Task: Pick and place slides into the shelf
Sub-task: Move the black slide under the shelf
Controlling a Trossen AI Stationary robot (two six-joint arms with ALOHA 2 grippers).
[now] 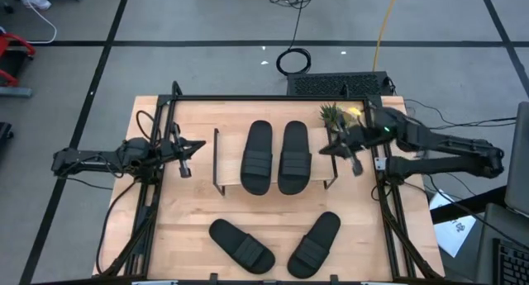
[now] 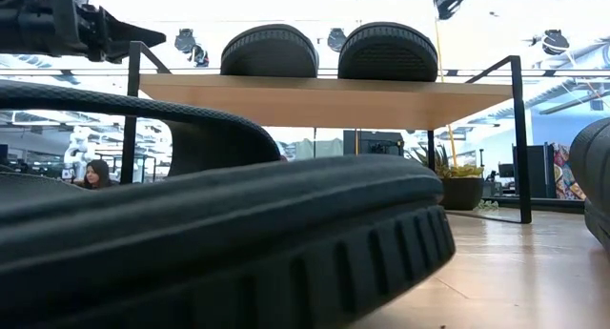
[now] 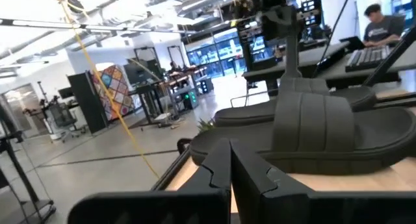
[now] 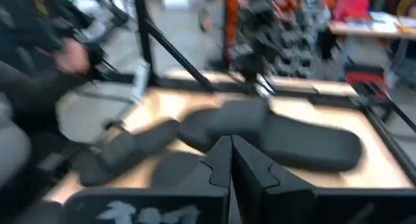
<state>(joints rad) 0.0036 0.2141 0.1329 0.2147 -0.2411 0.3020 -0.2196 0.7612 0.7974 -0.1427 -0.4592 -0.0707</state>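
The shelf [image 1: 231, 165] stands mid-table on thin black legs. Two black slides [image 1: 257, 157] [image 1: 294, 157] lie side by side on its wood top, soles down; the low view shows their ends [image 2: 270, 51] [image 2: 388, 51] above the plank [image 2: 324, 98]. Two more slides [image 1: 240, 245] [image 1: 315, 244] rest on the table near its near edge, one [image 2: 238, 234] filling the low view. My left gripper [image 1: 199, 144] [image 3: 231, 169] hovers shut just left of the shelf. My right gripper [image 1: 323, 149] [image 4: 231, 165] hovers shut at the shelf's right end.
A small potted plant [image 1: 339, 114] sits at the table's far right corner, close to my right arm. The table's black frame [image 1: 273, 97] runs along the far edge. People sit in the room beyond [image 2: 95, 174] [image 3: 383, 19]. Bare wood lies between the shelf and the near slides.
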